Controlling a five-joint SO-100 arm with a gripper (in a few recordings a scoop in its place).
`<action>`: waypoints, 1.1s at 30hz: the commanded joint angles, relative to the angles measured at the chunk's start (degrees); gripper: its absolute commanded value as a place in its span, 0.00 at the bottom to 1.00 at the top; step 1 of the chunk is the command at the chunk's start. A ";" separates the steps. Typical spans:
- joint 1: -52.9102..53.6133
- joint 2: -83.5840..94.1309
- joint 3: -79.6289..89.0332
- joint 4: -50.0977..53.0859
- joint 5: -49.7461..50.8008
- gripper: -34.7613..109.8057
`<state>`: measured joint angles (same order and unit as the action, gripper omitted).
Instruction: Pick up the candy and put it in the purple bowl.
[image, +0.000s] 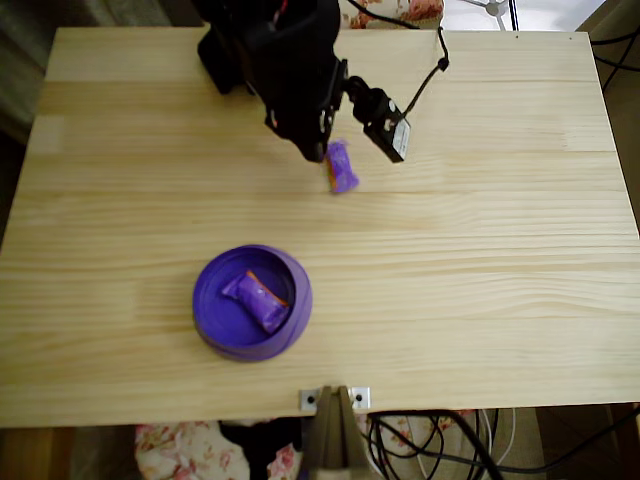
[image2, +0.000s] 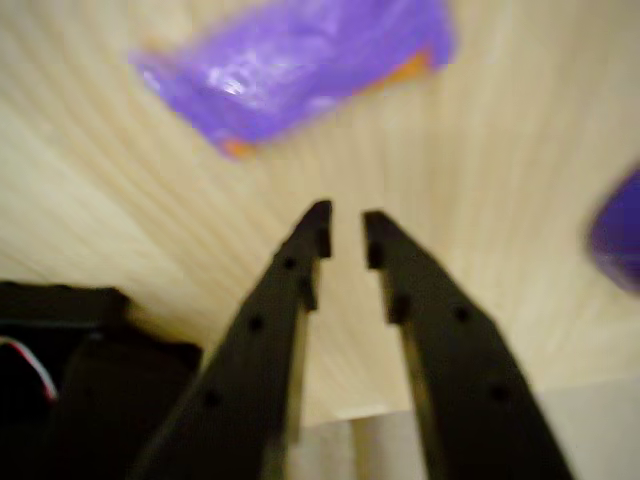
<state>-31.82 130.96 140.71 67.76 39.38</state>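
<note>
Pincer (image2: 345, 235): seen in the wrist view at the centre of the frame, its two black fingers nearly closed with only a thin slit between the tips, and nothing held between them.
Candy (image: 341, 166): lies flat on the bench (image: 480, 250) in the upper middle of the overhead view, just beside the dark arm; in the wrist view it is at the top of the frame, ahead of the tips and apart from them.
Purple bowl (image: 290, 277): lower left of centre in the overhead view, well apart from this candy.
Other candy (image: 257, 298): plumper one, already resting inside the bowl.
Step, as judged: the approach, grasp not yet made.
Risk: with the jaws so narrow, the tips may push the flat wrapper along the smooth wood instead of taking it.
</note>
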 joint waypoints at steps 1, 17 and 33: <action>3.25 -1.85 -9.84 0.70 -1.93 0.24; -1.67 -4.48 -15.56 16.61 19.07 0.24; -2.29 -9.40 -21.80 31.20 40.17 0.24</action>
<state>-33.84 123.31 126.39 94.57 77.26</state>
